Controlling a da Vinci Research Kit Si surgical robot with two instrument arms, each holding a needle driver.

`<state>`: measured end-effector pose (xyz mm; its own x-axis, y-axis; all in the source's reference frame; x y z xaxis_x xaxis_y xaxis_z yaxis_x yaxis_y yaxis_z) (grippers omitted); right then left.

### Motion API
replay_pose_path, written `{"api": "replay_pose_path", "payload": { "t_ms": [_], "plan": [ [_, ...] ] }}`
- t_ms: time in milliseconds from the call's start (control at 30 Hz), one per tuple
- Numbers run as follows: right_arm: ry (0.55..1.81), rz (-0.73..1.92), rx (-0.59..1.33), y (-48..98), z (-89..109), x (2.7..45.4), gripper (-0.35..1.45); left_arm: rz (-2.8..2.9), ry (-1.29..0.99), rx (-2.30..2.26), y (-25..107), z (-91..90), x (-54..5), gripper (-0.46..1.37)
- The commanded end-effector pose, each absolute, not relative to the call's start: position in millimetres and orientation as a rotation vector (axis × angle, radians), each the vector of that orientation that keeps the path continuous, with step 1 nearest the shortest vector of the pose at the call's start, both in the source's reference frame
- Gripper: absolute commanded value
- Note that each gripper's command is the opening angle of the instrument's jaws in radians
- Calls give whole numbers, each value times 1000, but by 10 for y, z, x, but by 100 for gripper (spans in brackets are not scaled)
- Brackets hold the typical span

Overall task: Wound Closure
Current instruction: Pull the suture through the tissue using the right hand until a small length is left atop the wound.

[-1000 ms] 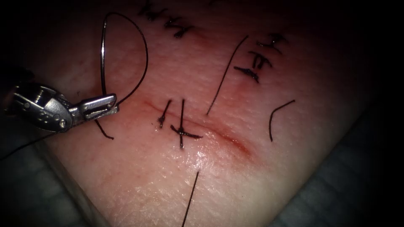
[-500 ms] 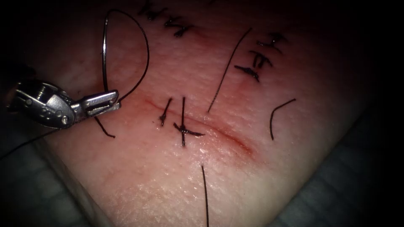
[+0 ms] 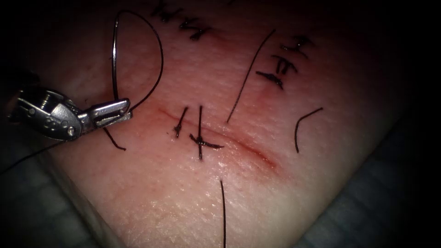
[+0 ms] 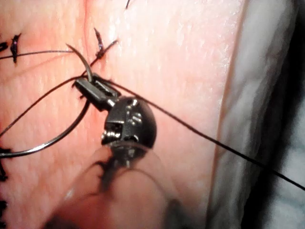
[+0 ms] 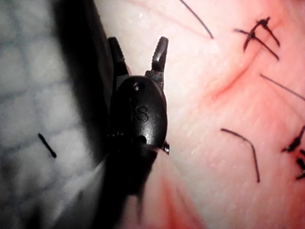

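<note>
1. Nearest to us, a thread [image 3: 223,213] comes out of the tissue [image 3: 183,197] below the cut and runs out of view, well away from the left tool's jaws.
2. The cut [image 3: 248,149] runs across the middle of the tissue. One knot [image 3: 200,143] already sits across it, with a short thread end [image 3: 180,123] poking up just beside that knot. So one stitch looks done. To the right of the knot the cut has no thread across it and red fluid [image 3: 264,158] lies in it, so I think more stitches are left.
3. The left tool [image 3: 117,112] is at the left end of the cut. Its jaws are squeezed tight on the needle [image 3: 113,59], near one end of its curve. A short bit of needle [image 4: 78,56] sticks out past the jaws on one side, and the long bend swings away on the other side. The needle seems to be out of the tissue.
4. The thread [image 3: 156,64] loops round from the far end of the needle and comes back down to the jaws. Another thread line [image 4: 209,139] runs away from the jaws, off the edge of the tissue.
5. The right tool [image 5: 138,55] hangs over the edge of the tissue. Its jaws are a little way apart and hold nothing.
6. Farthest away, behind the jaws, are older stitches [image 3: 280,69] and cut ends of thread [image 3: 305,126].
</note>
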<state>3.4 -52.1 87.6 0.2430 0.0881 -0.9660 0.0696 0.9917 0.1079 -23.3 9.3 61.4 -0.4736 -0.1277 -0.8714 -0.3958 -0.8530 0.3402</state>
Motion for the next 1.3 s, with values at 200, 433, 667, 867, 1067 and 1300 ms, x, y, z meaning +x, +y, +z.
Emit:
{"api": "replay_pose_path", "payload": {
  "t_ms": [200, 433, 667, 867, 1067, 1300],
  "plan": [
    [1296, 52, 91, -486, 931, 41, 120, 2451, 762, -1520, 94, 617, -243, -35],
    [1236, 97, 11, -465, 1001, 63, 125, 2450, 766, -1533, 95, 618, -241, -35],
    [1244, 51, 42, -470, 1028, 94, 112, 2451, 768, -1538, 94, 622, -237, -35],
    [1235, 17, 53, -479, 1050, 118, 109, 2451, 769, -1538, 95, 625, -238, -35],
    [1245, -11, 61, -487, 1058, 138, 104, 2456, 777, -1538, 93, 625, -238, -35],
    [1235, -39, 74, -491, 1065, 165, 98, 2442, 775, -1549, 90, 619, -240, -35]
  ]
}}
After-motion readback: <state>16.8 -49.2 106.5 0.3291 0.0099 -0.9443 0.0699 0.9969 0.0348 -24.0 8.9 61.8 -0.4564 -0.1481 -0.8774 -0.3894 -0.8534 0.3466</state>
